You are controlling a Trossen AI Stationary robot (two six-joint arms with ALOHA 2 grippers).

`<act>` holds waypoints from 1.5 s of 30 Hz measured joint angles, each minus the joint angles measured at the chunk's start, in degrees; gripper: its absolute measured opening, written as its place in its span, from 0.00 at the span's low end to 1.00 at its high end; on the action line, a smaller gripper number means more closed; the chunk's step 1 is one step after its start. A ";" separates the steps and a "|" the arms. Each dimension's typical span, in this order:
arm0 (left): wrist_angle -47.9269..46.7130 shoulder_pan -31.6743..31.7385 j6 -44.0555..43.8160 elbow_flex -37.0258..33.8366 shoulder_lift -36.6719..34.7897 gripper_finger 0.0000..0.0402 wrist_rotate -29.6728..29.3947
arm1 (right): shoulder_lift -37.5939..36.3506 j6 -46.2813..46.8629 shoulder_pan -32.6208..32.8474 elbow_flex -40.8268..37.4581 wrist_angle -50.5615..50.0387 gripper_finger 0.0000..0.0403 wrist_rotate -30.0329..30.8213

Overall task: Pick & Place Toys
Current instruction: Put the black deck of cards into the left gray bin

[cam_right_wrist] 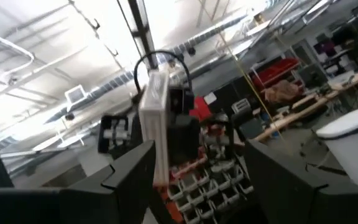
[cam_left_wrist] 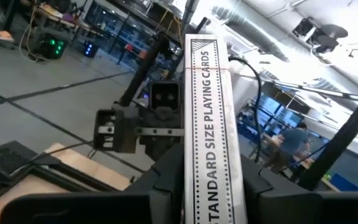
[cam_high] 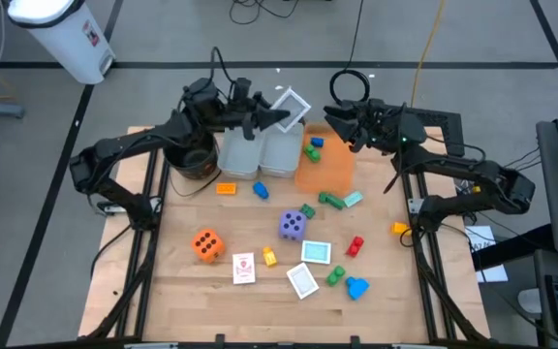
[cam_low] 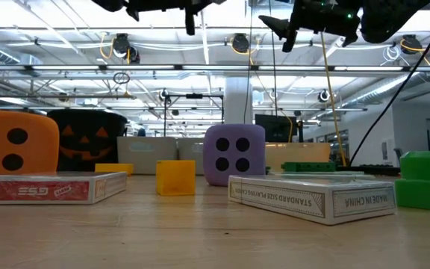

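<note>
On the left of the table (cam_high: 182, 291) in the high view lies the orange die (cam_high: 206, 244), with a red-printed card box (cam_high: 244, 268) and a small yellow block (cam_high: 268, 257) just beside it. Behind them, the left gripper (cam_high: 267, 113) hangs above the two grey bins (cam_high: 260, 152), near the black pot (cam_high: 194, 157); its fingers (cam_left_wrist: 166, 186) are pressed shut on a white card box (cam_left_wrist: 207, 130) printed "STANDARD SIZE PLAYING CARDS", held edge-up between them. An orange block (cam_high: 226, 188) and a blue block (cam_high: 261, 190) lie in front of the grey bins. Mid-table sits the purple die (cam_high: 293, 225), with two more white card boxes (cam_high: 309, 267) in front of it and green blocks (cam_high: 332, 201), a red block (cam_high: 355, 245) and a blue block (cam_high: 356, 287) around. The orange bin (cam_high: 325, 167) holds a green and a blue piece. To the right, the right gripper (cam_high: 342, 118) hangs above that bin's far end, its fingers (cam_right_wrist: 135, 180) spread apart and holding nothing, pointed at the held box. One orange block (cam_high: 400, 228) lies at the table's right edge.
</note>
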 joint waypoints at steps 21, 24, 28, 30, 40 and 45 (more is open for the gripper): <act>-28.30 4.54 11.85 -0.02 0.07 0.19 -16.83 | -0.14 -1.30 1.45 -0.04 -10.93 0.58 -4.16; -30.69 4.44 11.74 -0.02 0.09 0.22 -20.34 | -0.14 -1.89 1.63 -0.04 -11.68 0.58 -4.17; -32.85 4.44 11.63 -0.02 0.09 0.20 -23.76 | -0.14 -2.12 1.60 -0.04 -12.97 0.58 -4.18; -33.81 4.38 11.59 -0.02 0.15 0.18 -25.20 | -0.14 -2.86 1.60 -0.04 -13.40 0.58 -4.18; -43.39 3.74 8.86 -0.02 1.19 0.22 -31.79 | -0.14 -3.30 1.60 -0.04 -15.62 0.58 -4.18; -47.39 3.72 5.91 -0.02 1.81 0.22 -32.18 | -0.14 -3.28 1.60 -0.04 -16.55 0.58 -4.20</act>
